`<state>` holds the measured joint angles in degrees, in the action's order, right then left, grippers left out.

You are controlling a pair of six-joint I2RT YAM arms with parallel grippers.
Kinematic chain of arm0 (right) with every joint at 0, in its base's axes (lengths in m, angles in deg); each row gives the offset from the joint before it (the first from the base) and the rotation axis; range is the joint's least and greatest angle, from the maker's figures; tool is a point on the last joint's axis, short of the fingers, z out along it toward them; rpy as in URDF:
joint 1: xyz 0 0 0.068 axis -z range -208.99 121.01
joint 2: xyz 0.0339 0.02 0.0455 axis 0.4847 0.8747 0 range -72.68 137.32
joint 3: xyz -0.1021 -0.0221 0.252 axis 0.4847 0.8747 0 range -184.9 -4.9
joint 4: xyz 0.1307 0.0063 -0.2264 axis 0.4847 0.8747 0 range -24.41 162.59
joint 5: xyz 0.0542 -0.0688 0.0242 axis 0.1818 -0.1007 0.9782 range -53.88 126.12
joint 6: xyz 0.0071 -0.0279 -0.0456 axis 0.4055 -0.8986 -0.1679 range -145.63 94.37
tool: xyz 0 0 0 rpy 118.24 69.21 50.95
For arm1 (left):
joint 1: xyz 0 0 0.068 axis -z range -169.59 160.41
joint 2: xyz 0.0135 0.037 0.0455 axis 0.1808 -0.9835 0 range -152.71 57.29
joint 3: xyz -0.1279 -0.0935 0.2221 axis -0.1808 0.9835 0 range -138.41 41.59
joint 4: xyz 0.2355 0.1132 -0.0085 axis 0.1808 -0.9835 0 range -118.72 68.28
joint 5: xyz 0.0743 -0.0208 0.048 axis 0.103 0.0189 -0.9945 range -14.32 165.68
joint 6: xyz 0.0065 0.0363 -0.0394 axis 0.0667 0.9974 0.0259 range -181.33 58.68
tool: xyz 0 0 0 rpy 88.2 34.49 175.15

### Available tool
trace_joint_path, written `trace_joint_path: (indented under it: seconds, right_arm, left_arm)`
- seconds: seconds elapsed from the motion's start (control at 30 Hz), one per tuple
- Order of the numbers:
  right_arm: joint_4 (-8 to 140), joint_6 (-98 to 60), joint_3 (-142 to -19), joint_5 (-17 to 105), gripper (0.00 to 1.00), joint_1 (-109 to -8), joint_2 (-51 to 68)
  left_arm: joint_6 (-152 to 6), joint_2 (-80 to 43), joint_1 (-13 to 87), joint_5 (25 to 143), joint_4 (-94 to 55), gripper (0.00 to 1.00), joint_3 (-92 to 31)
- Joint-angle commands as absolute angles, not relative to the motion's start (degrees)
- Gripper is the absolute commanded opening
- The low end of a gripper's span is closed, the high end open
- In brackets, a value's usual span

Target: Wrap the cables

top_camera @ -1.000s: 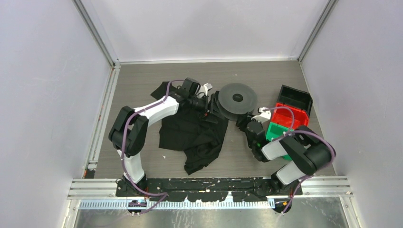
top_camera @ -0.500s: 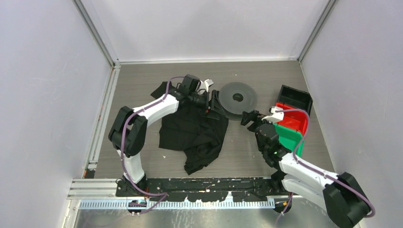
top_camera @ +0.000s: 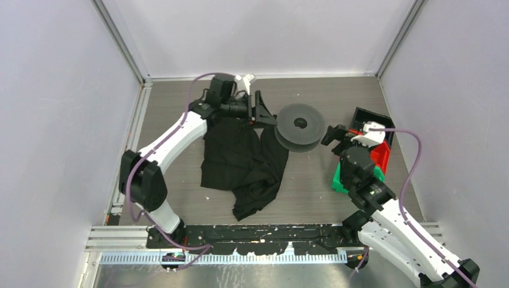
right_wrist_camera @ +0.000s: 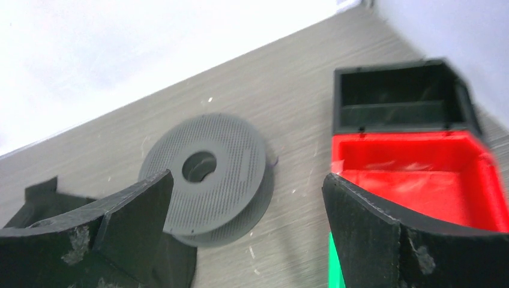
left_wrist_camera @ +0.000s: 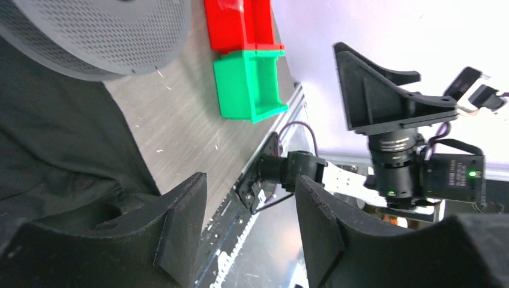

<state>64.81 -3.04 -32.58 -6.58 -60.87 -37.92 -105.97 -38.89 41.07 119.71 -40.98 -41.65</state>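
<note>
Cables, one thread-thin dark wire, could not be traced with certainty in any view. Only a faint dark curl point(right_wrist_camera: 274, 161) showed just beside the rim of the grey perforated-flange spool point(top_camera: 300, 127), and it may have been a loose end. The rest was presumably wound on the hub, hidden between the flanges.

The spool lay toward the far edge of the table surface point(top_camera: 312, 186), about midway between its left and right edges. Its lower flange was just beside the crumpled black cloth garment point(top_camera: 243, 165). A black open bin point(top_camera: 373, 123), a red bin point(top_camera: 379, 155) and a green bin point(top_camera: 337, 180) stood near the right edge.

The left gripper point(top_camera: 262, 109) hovered just left of the spool, fingers parted to a moderate gap with nothing seen between them. The right gripper point(top_camera: 336, 133) hung just right of the spool, fingers spread wide and empty.

Handling, as judged: the wire would be very light and limp, with no stiffness of its own. It would tend to slip from the pads, kink or snag on the cloth. A full fingertip pinch close to the free end seemed best, with the spool steadied at a flange rim.

Orientation: the spool's axis stood roughly upright, slightly tilted. Any wound wire would run round that axis, so it had no single heading. Which way the curl pointed could not be told.
</note>
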Motion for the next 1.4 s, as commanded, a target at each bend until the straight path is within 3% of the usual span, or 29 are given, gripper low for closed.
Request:
trace_joint_path:
  seconds: [0.0, 0.17, 0.3, 0.43, 0.67, 1.37]
  right_arm:
    - [78.4, -8.9, -43.9, -14.3, 1.0, -59.8, -36.7]
    - [88.8, -7.1, -55.0, -15.1, 1.0, -58.7, -33.7]
    - [105.1, -3.8, -69.5, -14.5, 1.0, -57.7, -23.9]
    - [116.3, -2.0, -80.4, -11.7, 1.0, -57.5, -13.8]
    - [114.3, 4.0, -81.3, -7.8, 1.0, -57.3, -11.5]
    - [116.9, 10.0, -80.7, -12.6, 1.0, -57.4, -7.2]
  left_arm:
    - [-101.8, -31.5, 37.6, 115.1, -43.9, 0.57, -42.7]
    - [-96.5, -24.3, 32.9, 108.7, -47.6, 0.58, -41.0]
    - [-88.6, -19.0, 31.7, 94.5, -55.5, 0.62, -41.0]
    - [-89.0, -13.5, 30.3, 77.9, -59.3, 0.77, -37.9]
    - [-90.3, -6.6, 29.7, 62.2, -63.3, 0.94, -33.6]
    - [-89.0, -4.4, 29.7, 58.4, -63.4, 0.95, -30.0]
